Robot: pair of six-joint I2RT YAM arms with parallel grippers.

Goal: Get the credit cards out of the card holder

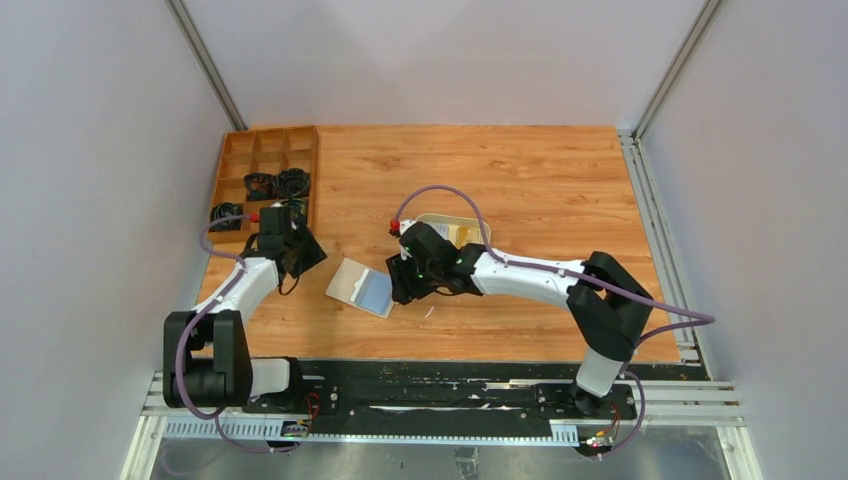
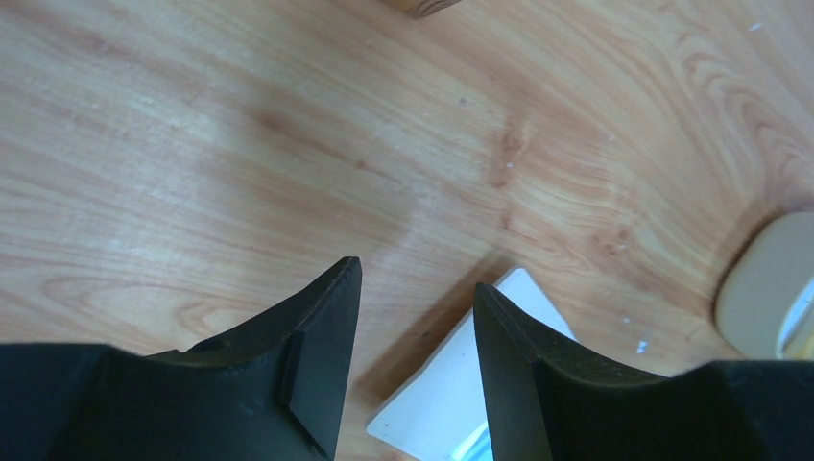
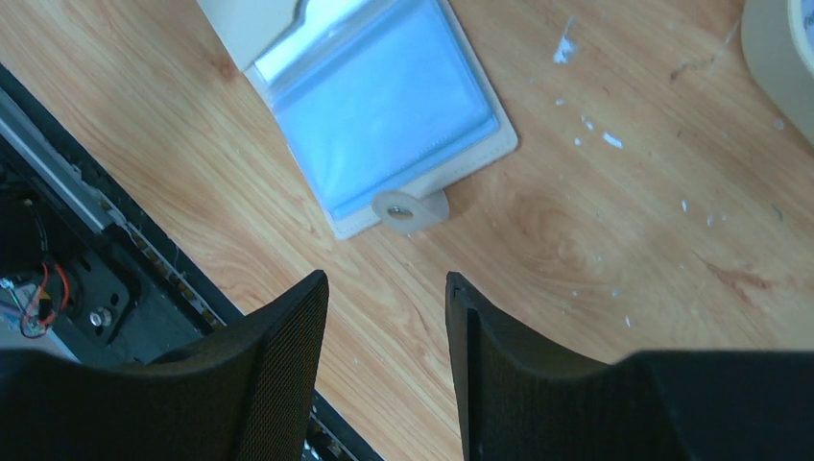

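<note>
- The left gripper point(image 2: 415, 277) has its jaws spread, with bare wood and part of the card holder showing between them. It hangs over the table point(image 1: 540, 180), tipped downward on a bent arm.
- The right gripper point(image 3: 384, 279) is also spread and grips nothing. Its arm stretches low across the table from the right-hand base, with the wrist turned toward the left gripper.
- The card holder point(image 3: 384, 106) lies open and flat between the two grippers, just ahead of the right jaws and touching neither finger.
- From the left jaws, a pale corner of the card holder shows just past the right-hand fingertip and partly under it.
- The snap tab point(image 3: 410, 206) points straight back at the right jaws. The blue-grey pocket leaf lies nearer to them and the cream cover beyond it.
- The card holder's long axis runs from one gripper toward the other.
- Whether credit cards sit in the pockets cannot be told.
- An oval cream tray point(image 2: 754, 288) sits off to the right of both pairs of jaws, apart from the card holder.
- A wooden compartment box point(image 1: 235, 160) stands beyond the left gripper, with dark items in some cells.
- Small white flecks point(image 3: 566, 43) dot the wood ahead of the right jaws.
</note>
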